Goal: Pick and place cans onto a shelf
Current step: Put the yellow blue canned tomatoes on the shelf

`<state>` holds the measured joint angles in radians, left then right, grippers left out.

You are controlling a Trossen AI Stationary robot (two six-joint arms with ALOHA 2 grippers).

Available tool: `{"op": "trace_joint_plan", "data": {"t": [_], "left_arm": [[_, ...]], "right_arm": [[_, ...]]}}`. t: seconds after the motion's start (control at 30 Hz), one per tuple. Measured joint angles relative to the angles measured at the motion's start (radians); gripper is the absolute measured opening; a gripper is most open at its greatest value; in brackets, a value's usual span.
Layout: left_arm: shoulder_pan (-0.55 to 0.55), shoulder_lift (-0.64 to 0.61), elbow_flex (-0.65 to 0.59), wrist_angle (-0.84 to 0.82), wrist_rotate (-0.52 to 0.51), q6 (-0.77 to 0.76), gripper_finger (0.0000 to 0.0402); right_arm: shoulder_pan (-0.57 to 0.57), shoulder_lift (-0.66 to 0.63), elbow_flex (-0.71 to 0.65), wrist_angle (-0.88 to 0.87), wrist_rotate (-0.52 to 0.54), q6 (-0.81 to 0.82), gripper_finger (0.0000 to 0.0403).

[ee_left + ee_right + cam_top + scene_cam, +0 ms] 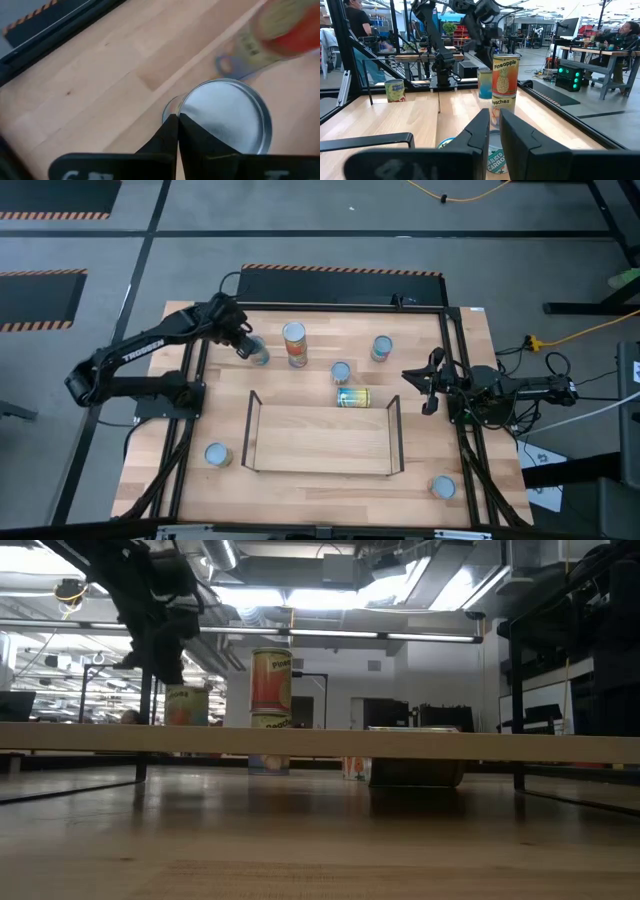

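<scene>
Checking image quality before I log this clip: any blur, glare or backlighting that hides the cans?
Left wrist view: the stacked cans are smeared out of focus, while the silvery-topped can below the left gripper is sharper. Low view: bright ceiling lights backlight the scene, leaving the left arm a silhouette. High view: evenly lit, no glare.

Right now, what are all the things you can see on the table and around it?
upright single cans: five, silvery tops; back left, middle, back right, front left, front right
stacked cans: two, orange and yellow labels, back middle
tipped can: one, teal-yellow, lying behind the shelf
shelf: one, light wood with black wire ends, nothing on it
table: one, light wood
people: two, in the room behind
left end effector: holding up the back left can, shut
right end effector: waiting at the right edge
</scene>
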<state>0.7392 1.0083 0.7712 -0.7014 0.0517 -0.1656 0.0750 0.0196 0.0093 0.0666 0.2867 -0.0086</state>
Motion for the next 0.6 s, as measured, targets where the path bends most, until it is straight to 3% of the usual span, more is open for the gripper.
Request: {"op": "trace_joint_plan", "data": {"t": [0.6], "left_arm": [[-0.196,-0.227,0.002,-0.002,0.157,-0.377,0.0000]], "right_arm": [[0.000,0.000,-0.001,0.000,0.000,-0.003,0.0049]]}}
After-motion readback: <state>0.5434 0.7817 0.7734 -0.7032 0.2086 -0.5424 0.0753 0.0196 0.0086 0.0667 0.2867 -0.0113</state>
